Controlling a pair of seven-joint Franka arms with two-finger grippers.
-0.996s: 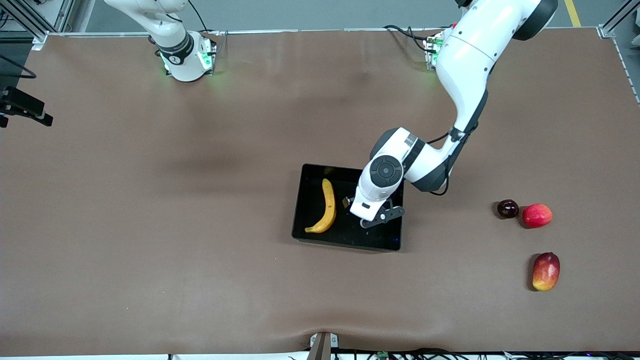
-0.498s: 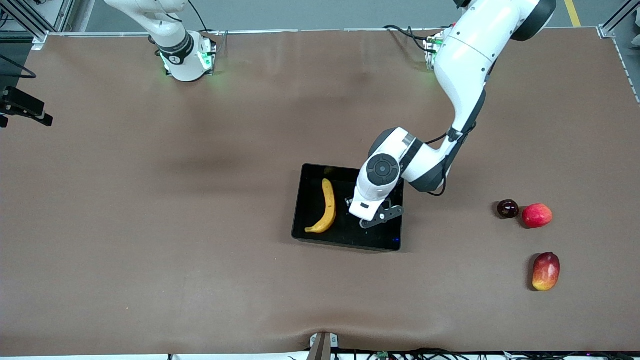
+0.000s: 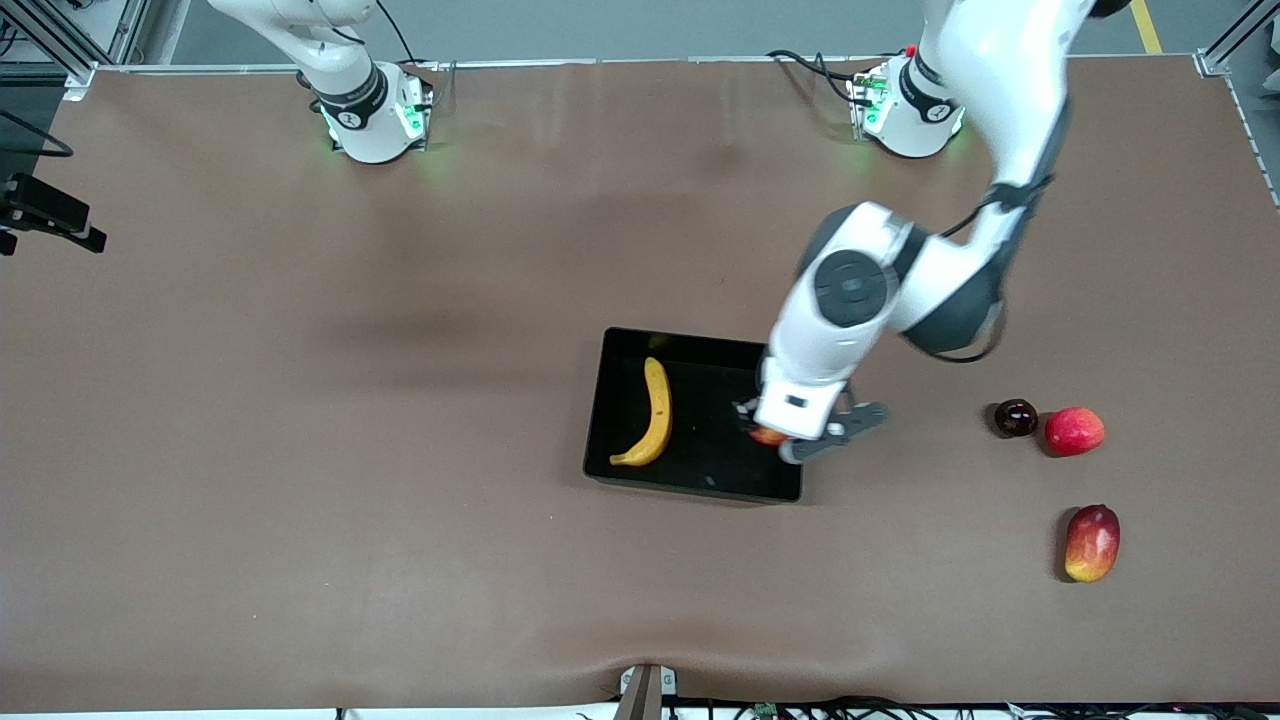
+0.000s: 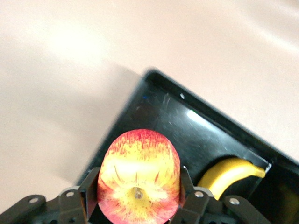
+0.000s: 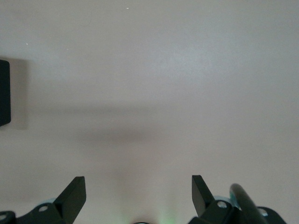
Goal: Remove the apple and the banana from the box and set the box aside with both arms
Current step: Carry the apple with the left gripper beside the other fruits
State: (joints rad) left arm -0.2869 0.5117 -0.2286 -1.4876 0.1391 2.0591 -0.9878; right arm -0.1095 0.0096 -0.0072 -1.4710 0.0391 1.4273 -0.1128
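Note:
The black box point(image 3: 597, 400) lies mid-table with the yellow banana point(image 3: 655, 415) inside it. My left gripper point(image 3: 770, 432) is shut on the red-and-yellow streaked apple point(image 3: 767, 436) and holds it over the box's wall at the left arm's end. In the left wrist view the apple point(image 4: 138, 175) sits between my fingers point(image 4: 88, 196), with the box point(image 4: 154, 95) and the banana's tip point(image 4: 229, 173) below. My right gripper point(image 5: 138, 196) is open and empty over bare table; that arm waits by its base.
A dark purple round fruit point(image 3: 1016, 417) and a plain red one point(image 3: 1075, 431) lie side by side toward the left arm's end. A red-yellow mango point(image 3: 1092, 542) lies nearer the front camera. The black thing at the table's edge is my right gripper.
My left arm has risen and swung from over the box's middle toward its own end of the table. The apple, hidden before, now shows in the gripper. The banana and box have not moved.

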